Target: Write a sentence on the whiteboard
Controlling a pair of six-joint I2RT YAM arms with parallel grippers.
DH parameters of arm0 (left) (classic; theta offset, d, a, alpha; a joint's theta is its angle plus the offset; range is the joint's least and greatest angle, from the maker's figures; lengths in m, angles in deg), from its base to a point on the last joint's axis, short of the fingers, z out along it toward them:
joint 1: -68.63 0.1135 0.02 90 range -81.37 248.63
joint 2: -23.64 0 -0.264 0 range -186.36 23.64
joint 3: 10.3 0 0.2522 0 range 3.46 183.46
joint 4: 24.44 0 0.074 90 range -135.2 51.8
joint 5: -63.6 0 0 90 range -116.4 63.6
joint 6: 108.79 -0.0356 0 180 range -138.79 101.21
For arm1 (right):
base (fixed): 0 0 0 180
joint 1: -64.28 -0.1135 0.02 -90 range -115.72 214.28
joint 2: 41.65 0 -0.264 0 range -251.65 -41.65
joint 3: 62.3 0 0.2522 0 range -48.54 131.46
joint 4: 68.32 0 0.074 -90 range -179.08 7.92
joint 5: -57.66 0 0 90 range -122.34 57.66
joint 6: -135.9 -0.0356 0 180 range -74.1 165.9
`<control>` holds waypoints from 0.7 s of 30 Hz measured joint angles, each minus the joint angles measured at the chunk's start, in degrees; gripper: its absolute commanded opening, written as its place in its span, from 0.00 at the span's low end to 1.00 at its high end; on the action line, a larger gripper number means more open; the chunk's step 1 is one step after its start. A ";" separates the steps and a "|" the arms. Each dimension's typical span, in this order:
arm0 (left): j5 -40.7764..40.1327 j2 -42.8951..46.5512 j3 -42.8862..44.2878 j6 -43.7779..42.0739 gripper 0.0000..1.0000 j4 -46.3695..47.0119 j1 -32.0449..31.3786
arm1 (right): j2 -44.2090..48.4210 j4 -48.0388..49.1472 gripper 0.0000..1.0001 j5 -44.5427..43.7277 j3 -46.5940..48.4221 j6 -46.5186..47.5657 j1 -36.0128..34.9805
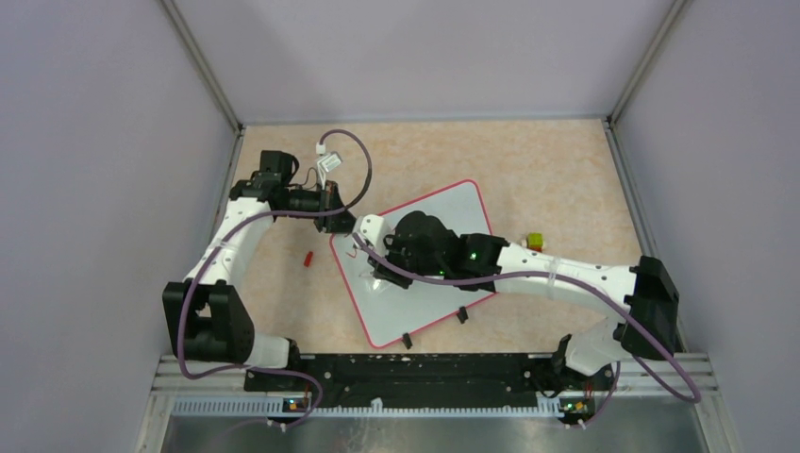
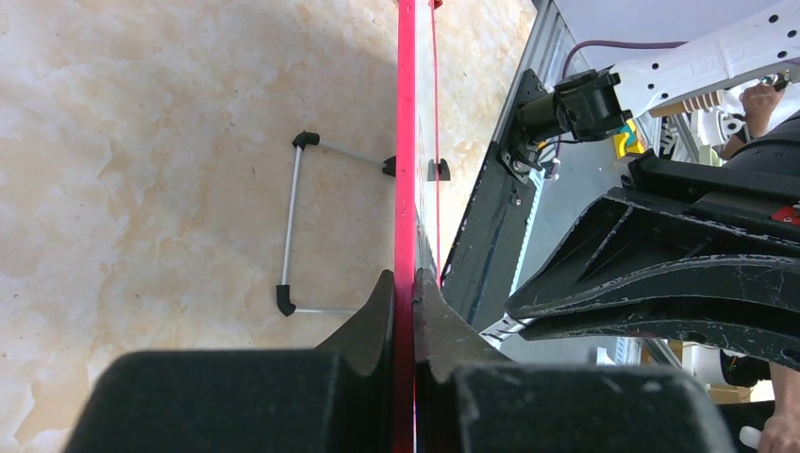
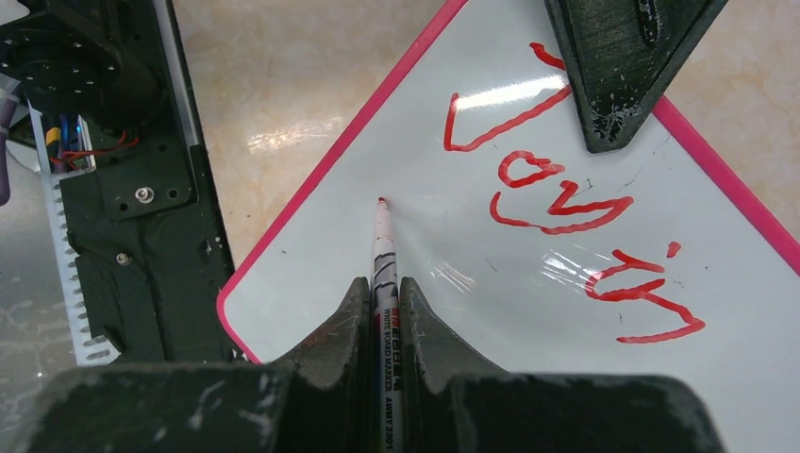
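The whiteboard [image 1: 443, 212], white with a red-pink frame, lies tilted on the table. My left gripper [image 1: 338, 219] is shut on its far left edge; the left wrist view shows the red frame [image 2: 406, 142] clamped between the jaws [image 2: 405, 283]. My right gripper [image 3: 382, 288] is shut on a white marker [image 3: 384, 255]; its red tip touches the board [image 3: 528, 321]. The sentence [image 3: 566, 198] reads about "Joy in" in red. In the top view the right gripper [image 1: 377, 274] hides the writing.
A small red cap [image 1: 308, 257] lies on the table left of the board. A yellow and red object [image 1: 535, 242] sits to the right of the board. The board's wire leg [image 2: 294, 226] shows underneath. Grey walls enclose the table.
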 measured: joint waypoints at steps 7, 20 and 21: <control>-0.02 0.00 0.00 0.00 0.00 0.00 0.02 | -0.44 0.09 0.00 -0.48 0.37 -0.02 -0.02; -0.09 0.00 0.00 -0.02 0.00 0.00 0.02 | -2.16 1.07 0.00 0.07 1.79 0.37 -0.96; -0.07 0.00 0.00 -0.04 0.00 -0.02 0.02 | -2.27 1.07 0.00 0.13 1.79 0.42 -1.11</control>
